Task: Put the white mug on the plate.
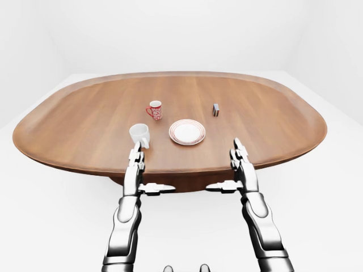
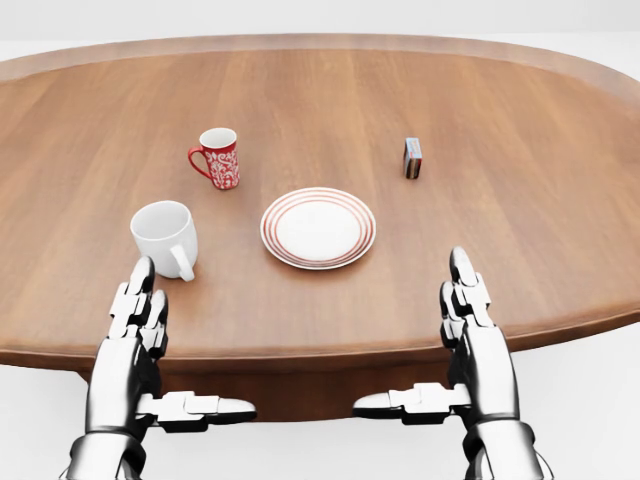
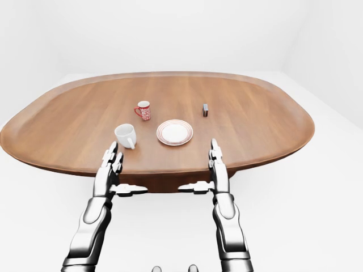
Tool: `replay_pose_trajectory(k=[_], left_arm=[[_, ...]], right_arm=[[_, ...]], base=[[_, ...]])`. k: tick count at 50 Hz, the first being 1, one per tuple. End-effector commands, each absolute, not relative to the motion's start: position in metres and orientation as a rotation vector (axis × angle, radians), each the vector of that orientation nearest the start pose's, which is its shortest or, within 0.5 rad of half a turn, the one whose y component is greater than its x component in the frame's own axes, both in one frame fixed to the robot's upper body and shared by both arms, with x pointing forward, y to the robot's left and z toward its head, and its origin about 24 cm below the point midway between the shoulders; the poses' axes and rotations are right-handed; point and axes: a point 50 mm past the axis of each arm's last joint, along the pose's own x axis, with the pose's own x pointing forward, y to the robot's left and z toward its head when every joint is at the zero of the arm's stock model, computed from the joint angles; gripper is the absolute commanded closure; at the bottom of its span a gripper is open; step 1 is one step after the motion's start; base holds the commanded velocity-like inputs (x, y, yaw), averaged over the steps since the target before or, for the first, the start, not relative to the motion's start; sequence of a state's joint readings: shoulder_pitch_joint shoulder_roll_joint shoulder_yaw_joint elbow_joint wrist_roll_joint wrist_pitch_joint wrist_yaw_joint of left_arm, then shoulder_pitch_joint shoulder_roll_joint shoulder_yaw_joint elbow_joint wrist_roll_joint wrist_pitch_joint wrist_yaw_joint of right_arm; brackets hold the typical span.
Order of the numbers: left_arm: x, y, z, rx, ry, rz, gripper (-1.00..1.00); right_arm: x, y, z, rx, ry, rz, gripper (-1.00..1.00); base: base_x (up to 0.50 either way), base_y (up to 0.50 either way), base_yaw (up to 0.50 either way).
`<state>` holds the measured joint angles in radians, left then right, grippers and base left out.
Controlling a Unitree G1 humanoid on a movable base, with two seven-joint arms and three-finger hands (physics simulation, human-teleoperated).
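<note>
Your left hand (image 2: 140, 330) and right hand (image 2: 470, 335) are both raised side by side, well apart, at about the same height near the bottom of the head view. Each is open and flat: the fingers (image 2: 135, 295) point straight up the view, held together, while the thumbs stick out sideways toward each other. Neither hand grips or touches anything. In the eye views both forearms rise from the bottom edge, roughly parallel, the left leaning slightly right, the right slightly left.
</note>
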<state>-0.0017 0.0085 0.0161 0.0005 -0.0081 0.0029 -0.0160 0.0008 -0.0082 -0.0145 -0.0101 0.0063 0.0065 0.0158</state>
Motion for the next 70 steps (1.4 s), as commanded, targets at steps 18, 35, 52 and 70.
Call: replay_pose_trajectory(k=[18,35,52,70], left_arm=[[0.263,0.204,0.122,-0.022,-0.279,0.1,-1.0],[0.232,0.293,0.24,-0.155,-0.747,0.397,-1.0],[0.234,0.298,0.238,-0.201,-0.725,0.41,-1.0],[0.235,0.296,0.237,-0.199,-0.719,0.403,-1.0]], right_arm=[[0.22,-0.194,0.154,-0.103,-0.435,-0.114,-1.0],[0.126,-0.228,0.259,-0.251,-0.99,-0.283,-1.0],[0.127,-0.226,0.256,-0.262,-0.968,-0.28,-1.0],[0.129,-0.223,0.255,-0.297,-0.963,-0.273,-1.0]], base=[[0.0,0.0,0.0],[0.0,0.0,0.0],[0.0,0.0,0.0],[0.14,0.0,0.0]])
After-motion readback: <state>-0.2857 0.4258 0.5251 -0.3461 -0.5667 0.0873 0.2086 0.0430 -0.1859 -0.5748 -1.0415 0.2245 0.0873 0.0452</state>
